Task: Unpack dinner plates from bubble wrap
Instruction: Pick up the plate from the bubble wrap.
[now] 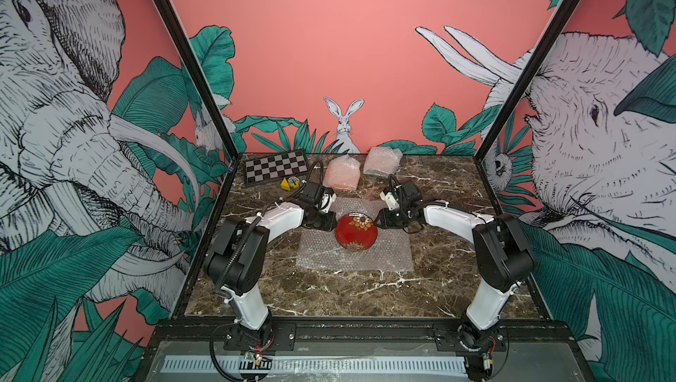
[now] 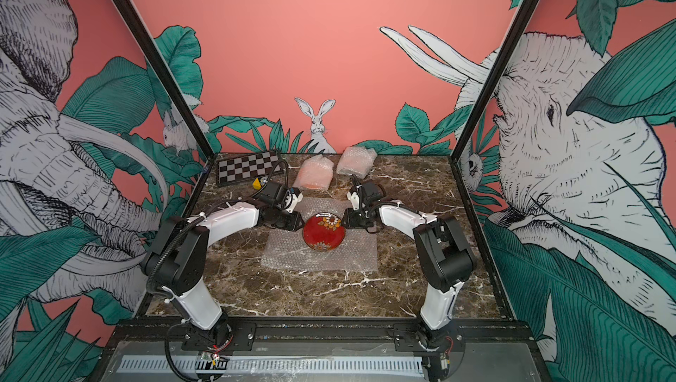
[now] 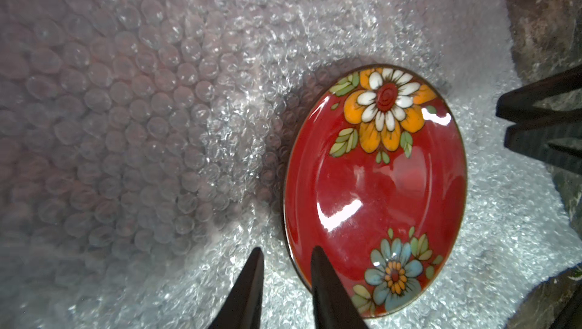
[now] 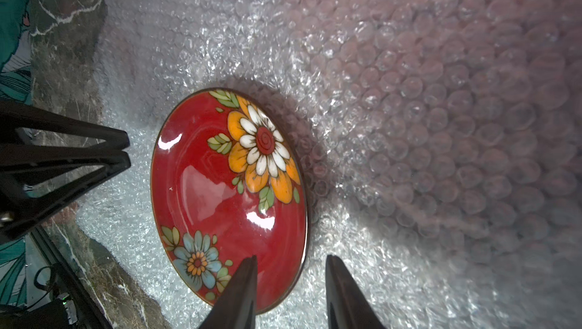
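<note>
Left wrist view: the left gripper (image 3: 287, 248) stands with its jaws parted by a narrow gap. One finger (image 3: 327, 286) is over the edge of the dark red plate (image 3: 374, 192), and its mate is outside the rim, above the bubble wrap sheet (image 3: 189, 122). Nothing is seen clamped. Contact with the rim cannot be confirmed.

Right wrist view: the right gripper (image 4: 291, 256) is in like condition, with jaws apart. One finger (image 4: 242, 289) is over the plate at the opposite side, and the other is over the sheet. Contact is again not confirmed.

Both top views: the plate lies face up and uncovered, flowers showing, near the middle of the sheet. The sheet is spread open on the marble table (image 1: 329, 288). The left gripper sits just beside the plate on its left and the right gripper just beside it on its right, each arm reaching in from its own side.

Two wrapped bundles lie closed at the far side of the table, well apart from the plate. The left bundle (image 1: 342, 173) shows an orange tint through the wrap. The right bundle (image 1: 382, 160) is nearer the back wall (contents of either not identifiable).

Other items: a checkered board (image 1: 276, 168) lies at the far left corner. A small yellow piece (image 1: 289, 183) sits just in front of it, too small to identify.
</note>
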`<control>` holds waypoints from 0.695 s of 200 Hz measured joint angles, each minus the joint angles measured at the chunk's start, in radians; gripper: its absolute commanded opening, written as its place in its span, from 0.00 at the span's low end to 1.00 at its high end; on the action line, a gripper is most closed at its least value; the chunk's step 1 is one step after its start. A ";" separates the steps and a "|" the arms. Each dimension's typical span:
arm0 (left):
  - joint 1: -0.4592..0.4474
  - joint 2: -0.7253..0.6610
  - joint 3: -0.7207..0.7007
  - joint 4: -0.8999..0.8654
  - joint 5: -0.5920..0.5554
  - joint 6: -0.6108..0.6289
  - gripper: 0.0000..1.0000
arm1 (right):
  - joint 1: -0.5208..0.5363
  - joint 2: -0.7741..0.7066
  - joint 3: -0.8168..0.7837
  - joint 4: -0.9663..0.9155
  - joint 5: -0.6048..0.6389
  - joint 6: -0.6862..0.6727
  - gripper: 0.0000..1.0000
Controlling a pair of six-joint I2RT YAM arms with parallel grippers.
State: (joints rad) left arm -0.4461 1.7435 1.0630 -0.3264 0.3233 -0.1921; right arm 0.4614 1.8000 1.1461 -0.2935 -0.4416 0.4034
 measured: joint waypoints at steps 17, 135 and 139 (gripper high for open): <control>0.000 0.019 0.000 0.006 0.002 -0.002 0.26 | -0.005 0.014 0.000 0.007 -0.014 0.012 0.35; -0.001 0.056 -0.006 0.049 0.045 -0.019 0.12 | -0.014 0.074 0.013 0.048 -0.058 0.055 0.31; -0.001 0.056 -0.006 0.050 0.046 -0.019 0.12 | -0.014 0.076 0.013 0.050 -0.060 0.057 0.31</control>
State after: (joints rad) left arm -0.4469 1.7992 1.0565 -0.2764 0.3695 -0.2111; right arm 0.4473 1.8759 1.1591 -0.2436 -0.5011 0.4606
